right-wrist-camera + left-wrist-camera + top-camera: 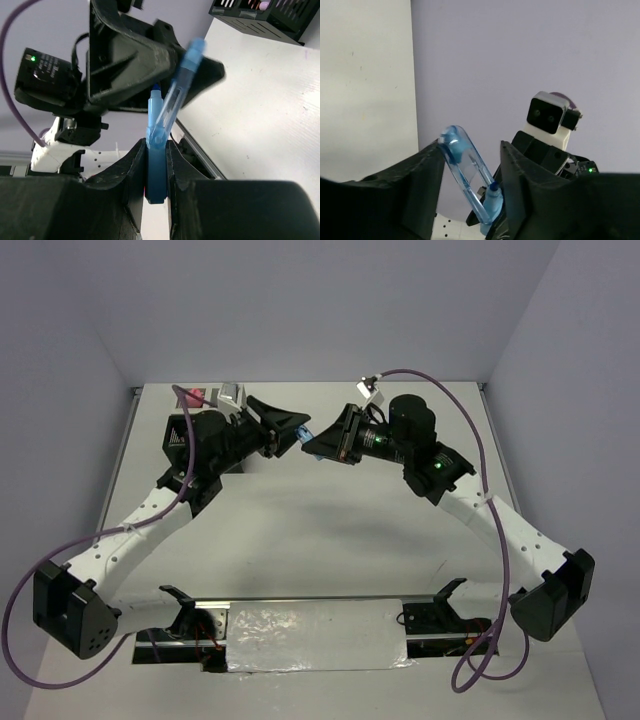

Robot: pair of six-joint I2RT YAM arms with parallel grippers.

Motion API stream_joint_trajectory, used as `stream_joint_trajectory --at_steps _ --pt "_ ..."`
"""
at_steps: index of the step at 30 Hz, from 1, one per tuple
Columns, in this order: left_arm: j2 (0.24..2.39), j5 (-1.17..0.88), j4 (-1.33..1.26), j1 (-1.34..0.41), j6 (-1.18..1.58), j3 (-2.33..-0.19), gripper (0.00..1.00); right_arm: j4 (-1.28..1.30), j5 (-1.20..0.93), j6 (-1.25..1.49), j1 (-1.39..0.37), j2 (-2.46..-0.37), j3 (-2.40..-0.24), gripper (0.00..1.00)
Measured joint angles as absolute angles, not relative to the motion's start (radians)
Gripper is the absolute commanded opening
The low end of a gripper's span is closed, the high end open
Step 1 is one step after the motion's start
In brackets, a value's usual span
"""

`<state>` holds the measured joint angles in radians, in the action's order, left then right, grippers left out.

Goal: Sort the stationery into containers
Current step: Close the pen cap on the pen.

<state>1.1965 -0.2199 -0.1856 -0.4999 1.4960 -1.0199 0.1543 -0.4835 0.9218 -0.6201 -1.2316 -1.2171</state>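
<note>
Both arms (pixel 150 515) raised; left pincer (pixel 296 430) meets right pincer (pixel 156 150) clamping blue marker (pixel 156 125)

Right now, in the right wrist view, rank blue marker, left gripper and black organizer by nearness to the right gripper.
1. blue marker: clamped in its jaws.
2. left gripper: just beyond, above the marker's tip.
3. black organizer: far off, upper right.

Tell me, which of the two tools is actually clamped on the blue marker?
The right tool: it is shut tight on the blue marker, gripping its barrel. The left tool is spread wider, the clear cap slanting across its gap.
</note>
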Motion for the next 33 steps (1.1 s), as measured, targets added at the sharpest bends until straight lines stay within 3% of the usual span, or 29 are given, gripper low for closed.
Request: stream_joint_trajectory --at_steps 4,13,16,33 --pt "1.197 -0.207 -0.179 -0.492 1.461 -1.059 0.48 0.183 -0.477 0.907 -0.62 -1.212 -1.217 0.0" --pt "1.197 -0.209 -0.183 -0.485 1.407 -1.087 0.19 0.207 -0.464 0.889 -0.62 -1.199 -1.217 0.0" --pt "1.197 -0.214 -0.188 -0.483 1.396 -1.087 0.0 0.207 -0.464 0.889 -0.62 -1.199 -1.217 0.0" --pt "1.158 -0.187 -0.212 -0.474 1.396 -1.036 0.0 0.153 -0.495 0.885 -0.622 -1.242 -1.227 0.0"
